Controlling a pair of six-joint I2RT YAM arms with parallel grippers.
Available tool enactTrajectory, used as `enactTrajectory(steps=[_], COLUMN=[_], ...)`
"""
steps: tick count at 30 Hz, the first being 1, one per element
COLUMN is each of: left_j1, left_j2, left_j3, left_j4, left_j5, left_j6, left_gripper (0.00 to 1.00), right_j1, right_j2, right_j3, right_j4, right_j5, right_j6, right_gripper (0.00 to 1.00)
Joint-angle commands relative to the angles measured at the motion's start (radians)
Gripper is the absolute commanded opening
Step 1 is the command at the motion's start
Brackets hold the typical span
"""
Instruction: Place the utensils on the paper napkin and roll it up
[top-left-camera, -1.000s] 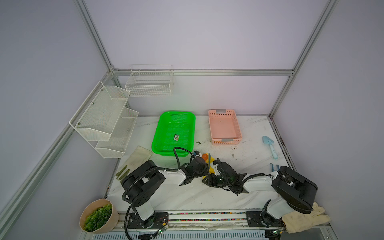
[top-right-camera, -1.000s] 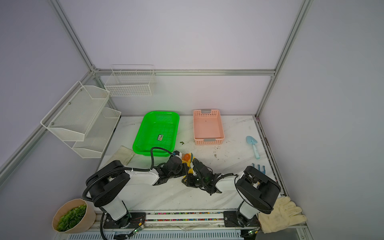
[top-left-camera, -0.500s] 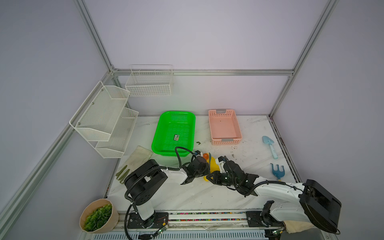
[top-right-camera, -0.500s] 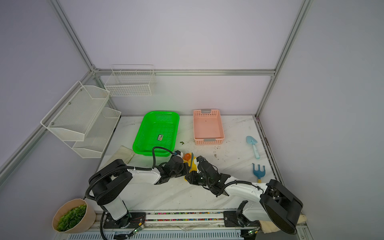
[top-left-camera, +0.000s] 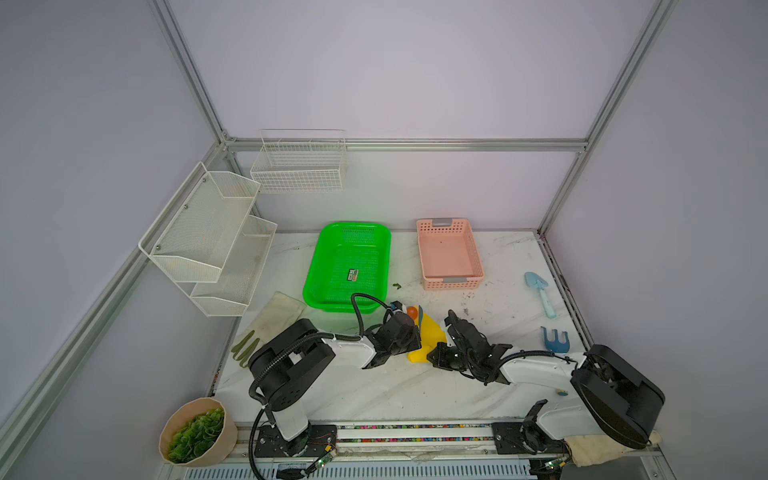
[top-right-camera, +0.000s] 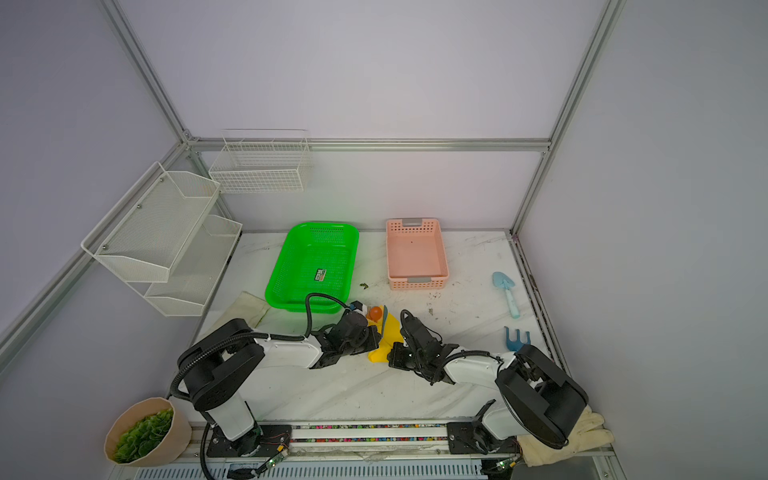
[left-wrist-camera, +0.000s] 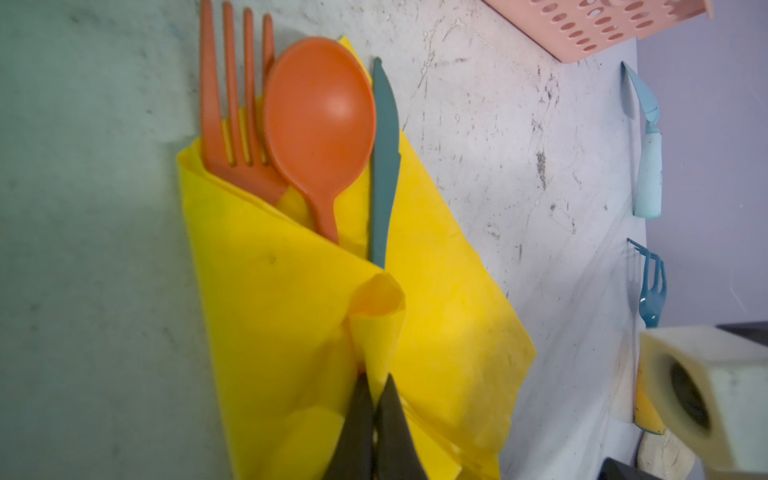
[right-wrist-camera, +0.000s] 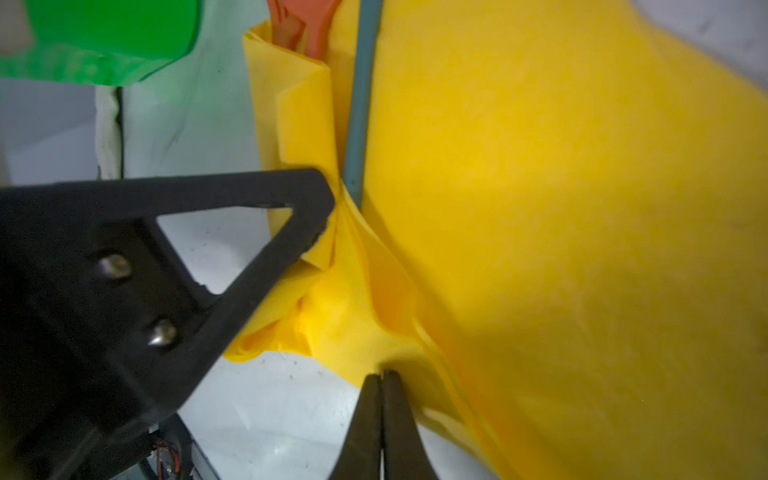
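The yellow paper napkin (left-wrist-camera: 291, 311) lies half folded over the utensils: an orange fork (left-wrist-camera: 232, 104), an orange spoon (left-wrist-camera: 320, 112) and a teal knife (left-wrist-camera: 384, 158) stick out of its far end. In both top views the napkin (top-left-camera: 430, 332) (top-right-camera: 390, 332) sits between the two arms, near the green basket. My left gripper (left-wrist-camera: 376, 380) is shut, pinching a raised fold of the napkin. My right gripper (right-wrist-camera: 381, 376) is shut on the napkin's (right-wrist-camera: 540, 208) near edge, beside the left gripper's black finger (right-wrist-camera: 249, 232). The utensil handles are hidden under the paper.
A green basket (top-left-camera: 332, 257) and a pink basket (top-left-camera: 451, 255) stand behind the napkin. A light blue toy shovel (top-left-camera: 540, 293) and a blue rake (top-left-camera: 555, 338) lie at the right. A cream glove (top-left-camera: 278, 316) lies left; a plant pot (top-left-camera: 195, 432) sits at front left.
The right gripper has closed from partly open onto the napkin's near edge, and the right arm's elbow swung out and back. The left gripper has kept its pinch.
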Motion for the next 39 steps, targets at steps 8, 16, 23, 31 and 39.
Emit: enactTrajectory(steps=[8, 16, 23, 31, 39], left_j1=[-0.019, -0.028, -0.034, -0.051, -0.055], left_j2=[-0.041, -0.057, -0.017, 0.023, 0.056], left_j3=[0.086, 0.125, 0.148, 0.189, 0.203], left_j4=[-0.029, -0.06, -0.066, -0.066, -0.067], left_j5=[-0.018, -0.026, -0.01, 0.002, 0.017], left_j6=[0.04, 0.067, 0.066, 0.069, 0.071], left_gripper=[0.04, 0.04, 0.04, 0.04, 0.03], right_j1=[-0.012, -0.011, -0.013, -0.012, -0.012], right_j2=[0.08, 0.061, -0.04, -0.058, -0.073], right_j3=[0.004, -0.039, -0.059, -0.056, -0.06], right_j4=[0.05, 0.07, 0.022, 0.006, 0.006], right_j5=[-0.002, -0.035, -0.045, -0.061, -0.07], right_j6=[-0.032, -0.001, 0.023, 0.024, 0.033], right_gripper=[0.06, 0.05, 0.06, 0.08, 0.08])
